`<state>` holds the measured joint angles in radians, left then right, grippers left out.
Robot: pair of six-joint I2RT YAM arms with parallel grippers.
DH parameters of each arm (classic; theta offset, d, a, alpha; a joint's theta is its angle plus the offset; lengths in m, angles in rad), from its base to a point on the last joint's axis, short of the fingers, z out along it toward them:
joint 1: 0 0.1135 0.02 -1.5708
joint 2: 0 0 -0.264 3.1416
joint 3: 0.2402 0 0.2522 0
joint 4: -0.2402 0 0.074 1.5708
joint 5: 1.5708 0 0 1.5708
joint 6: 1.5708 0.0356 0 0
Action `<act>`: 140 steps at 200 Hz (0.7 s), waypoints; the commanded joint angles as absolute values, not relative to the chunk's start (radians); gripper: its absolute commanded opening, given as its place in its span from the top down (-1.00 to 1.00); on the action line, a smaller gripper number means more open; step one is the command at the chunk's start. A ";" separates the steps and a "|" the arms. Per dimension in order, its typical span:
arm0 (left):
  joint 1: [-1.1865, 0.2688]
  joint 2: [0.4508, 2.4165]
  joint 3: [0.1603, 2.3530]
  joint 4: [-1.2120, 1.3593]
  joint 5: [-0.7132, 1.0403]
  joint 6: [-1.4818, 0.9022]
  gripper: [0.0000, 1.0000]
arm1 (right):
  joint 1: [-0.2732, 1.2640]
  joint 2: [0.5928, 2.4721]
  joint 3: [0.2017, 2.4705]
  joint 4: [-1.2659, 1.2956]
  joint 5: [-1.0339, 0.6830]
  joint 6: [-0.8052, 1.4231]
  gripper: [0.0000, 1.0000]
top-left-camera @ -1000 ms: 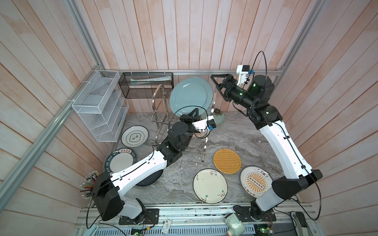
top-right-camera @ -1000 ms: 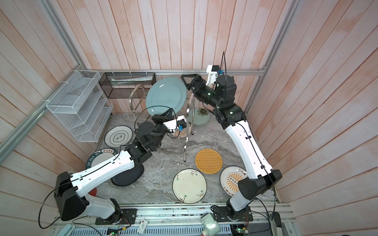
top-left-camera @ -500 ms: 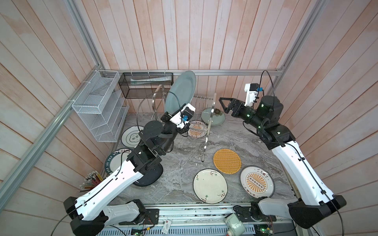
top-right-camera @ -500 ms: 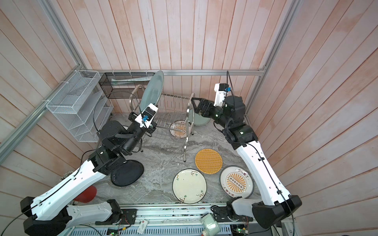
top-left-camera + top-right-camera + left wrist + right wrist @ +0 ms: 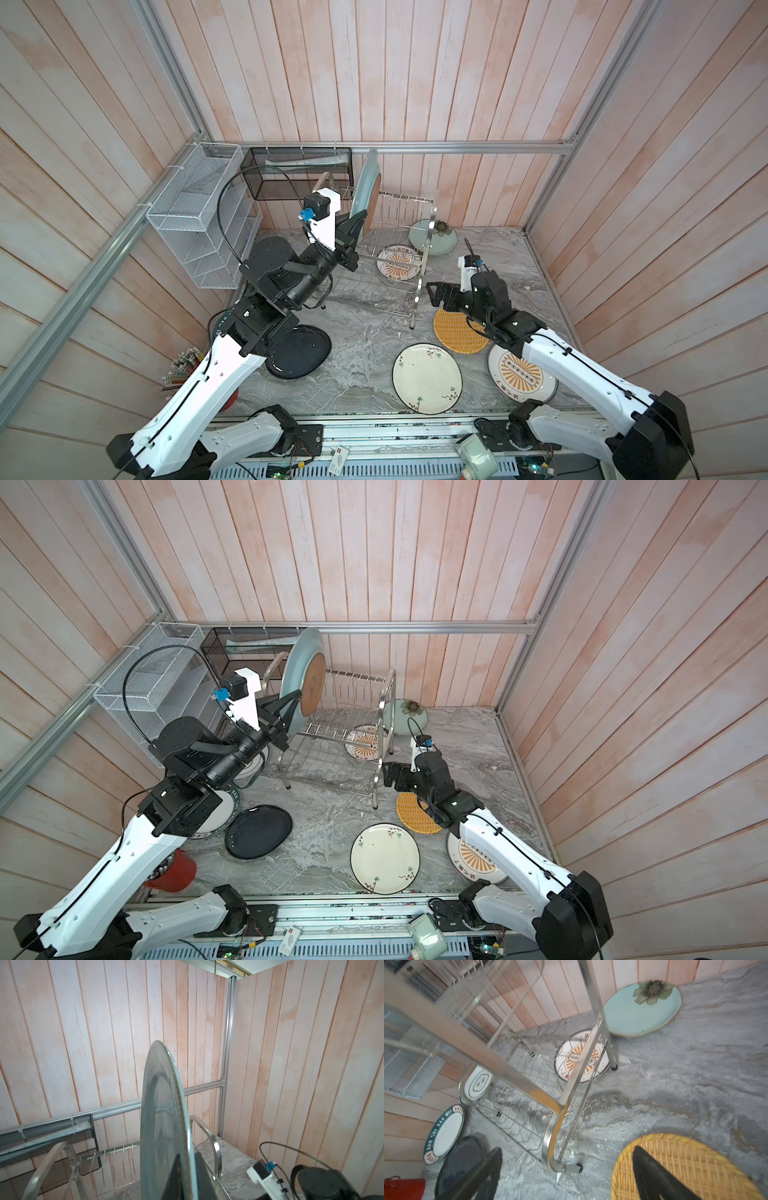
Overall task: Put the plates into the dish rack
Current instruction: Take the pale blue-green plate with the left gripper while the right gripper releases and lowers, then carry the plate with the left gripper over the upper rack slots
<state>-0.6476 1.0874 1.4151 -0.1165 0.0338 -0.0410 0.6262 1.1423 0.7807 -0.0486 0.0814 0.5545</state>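
Left tool (image 5: 293,698), clenched on the upright grey-blue round plate (image 5: 303,667), should lower it squarely between the pegs of the shiny wire rack (image 5: 381,725), seemingly beneath.

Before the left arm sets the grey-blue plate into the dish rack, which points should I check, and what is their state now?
1. The left gripper is shut on the grey-blue plate: ok.
2. Plate stands on edge: ok.
3. Plate lined up with a slot in the upper tier of the dish rack: cannot tell.
4. Upper tier holds no other plate: ok.
5. The right gripper is open, holding nothing: ok.
6. It is apart from the rack's leg: cannot tell.
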 commanded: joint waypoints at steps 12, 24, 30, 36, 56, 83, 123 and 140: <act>-0.632 1.093 1.479 0.025 0.150 -0.201 1.00 | 0.686 1.221 0.709 0.180 0.152 0.606 -0.96; -0.631 1.100 1.481 0.032 0.149 -0.206 1.00 | 0.696 1.261 0.710 0.199 0.164 0.618 -0.95; -0.631 1.102 1.480 0.035 0.149 -0.208 1.00 | 0.699 1.279 0.711 0.209 0.163 0.623 -0.93; -0.631 1.104 1.479 0.039 0.152 -0.213 1.00 | 0.701 1.296 0.710 0.218 0.166 0.631 -0.92; -0.630 1.107 1.467 0.065 0.153 -0.220 1.00 | 0.721 1.349 0.716 0.228 0.209 0.643 -0.90; -0.631 1.114 1.460 0.086 0.153 -0.227 1.00 | 0.732 1.410 0.722 0.241 0.280 0.658 -0.91; -0.630 1.127 1.456 0.100 0.141 -0.230 1.00 | 0.732 1.492 0.758 0.236 0.324 0.638 -0.95; -0.631 1.126 1.446 0.116 0.146 -0.233 1.00 | 0.732 1.515 0.772 0.235 0.330 0.638 -0.95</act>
